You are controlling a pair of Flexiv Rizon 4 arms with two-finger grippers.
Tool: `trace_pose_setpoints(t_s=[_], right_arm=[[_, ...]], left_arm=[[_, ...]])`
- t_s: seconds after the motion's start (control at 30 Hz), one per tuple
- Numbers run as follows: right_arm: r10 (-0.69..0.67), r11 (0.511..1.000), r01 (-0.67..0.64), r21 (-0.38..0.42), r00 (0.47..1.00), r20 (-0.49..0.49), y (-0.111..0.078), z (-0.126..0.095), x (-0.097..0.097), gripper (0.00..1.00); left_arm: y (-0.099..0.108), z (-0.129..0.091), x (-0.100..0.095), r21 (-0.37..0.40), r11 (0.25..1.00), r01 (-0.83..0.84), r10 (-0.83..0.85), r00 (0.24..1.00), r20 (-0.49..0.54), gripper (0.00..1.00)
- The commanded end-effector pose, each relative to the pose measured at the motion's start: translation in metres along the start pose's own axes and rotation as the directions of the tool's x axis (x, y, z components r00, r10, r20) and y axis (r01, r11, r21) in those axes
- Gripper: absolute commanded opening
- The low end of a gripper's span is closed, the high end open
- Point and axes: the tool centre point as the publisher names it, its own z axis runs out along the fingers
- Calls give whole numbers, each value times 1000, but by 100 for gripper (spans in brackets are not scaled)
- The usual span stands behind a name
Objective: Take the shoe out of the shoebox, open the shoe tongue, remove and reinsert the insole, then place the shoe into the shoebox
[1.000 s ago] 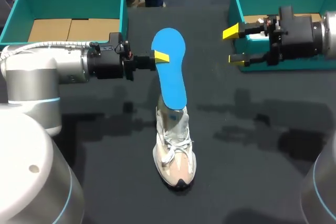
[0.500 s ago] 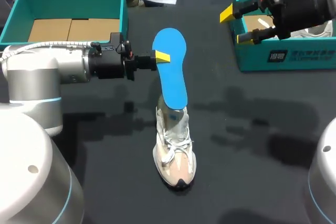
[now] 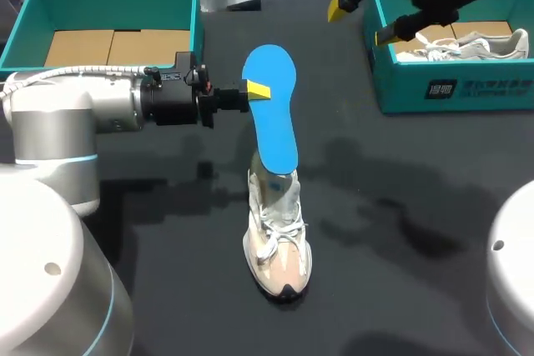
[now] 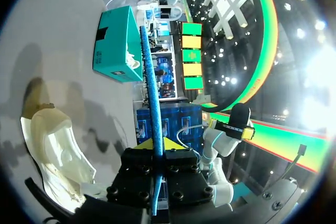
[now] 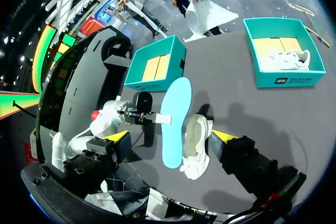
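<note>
The only furniture is a wide table [image 3: 400, 289] with a plain, matte, dark charcoal top that runs unbroken from its near edge to its far edge. Soft-edged shadows [image 3: 417, 227] lie in overlapping patches across the middle and toward the right edge, with another dim patch toward the left edge, and no hard glare shows on the bare surface. From the wrist views the same tabletop [image 5: 226, 72] reads as an even mid grey, paler still in the left wrist view [image 4: 63, 24], again marked only by blurred shadow.
</note>
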Motion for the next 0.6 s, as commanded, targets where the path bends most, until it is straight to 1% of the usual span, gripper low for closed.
trace_pose_setpoints(t_s=[0.03,0.3,0.5,0.6], right_arm=[[-2,1000,-2,10,945,328,9,15,13,100],[-13,1000,14,0,908,420,10,24,30,100],[-25,1000,25,6,902,431,8,28,39,100],[-16,1000,15,5,906,423,4,30,40,100]], left_arm=[[0,0,0,-1,1000,0,0,1000,2,0],[0,0,0,-1,1000,0,0,1000,2,0],[0,0,0,-1,1000,0,0,1000,2,0],[0,0,0,-1,1000,0,0,1000,2,0]])
